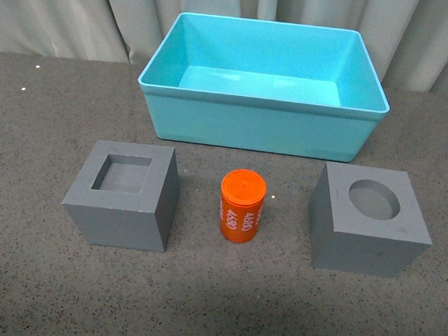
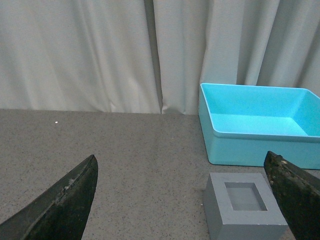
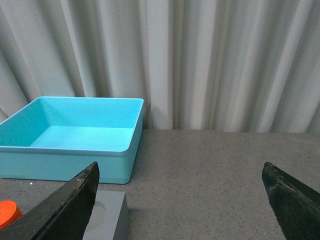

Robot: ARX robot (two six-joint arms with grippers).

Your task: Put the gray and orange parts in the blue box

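The turquoise blue box [image 1: 259, 125] stands empty at the back of the table. In front of it, a gray cube with a square recess [image 1: 122, 193] is at the left, an orange cylinder with white digits [image 1: 242, 207] in the middle, a gray cube with a round recess [image 1: 370, 219] at the right. Neither arm shows in the front view. My left gripper [image 2: 185, 200] is open and empty; the square-recess cube [image 2: 245, 207] lies just by one fingertip, the box [image 2: 260, 145] beyond. My right gripper [image 3: 182, 200] is open and empty; the round-recess cube [image 3: 107, 220], the orange cylinder [image 3: 7, 212] and the box [image 3: 70, 162] show beside it.
The table is a dark gray speckled surface [image 1: 55, 116]. Pale pleated curtains [image 1: 82, 17] hang close behind the box.
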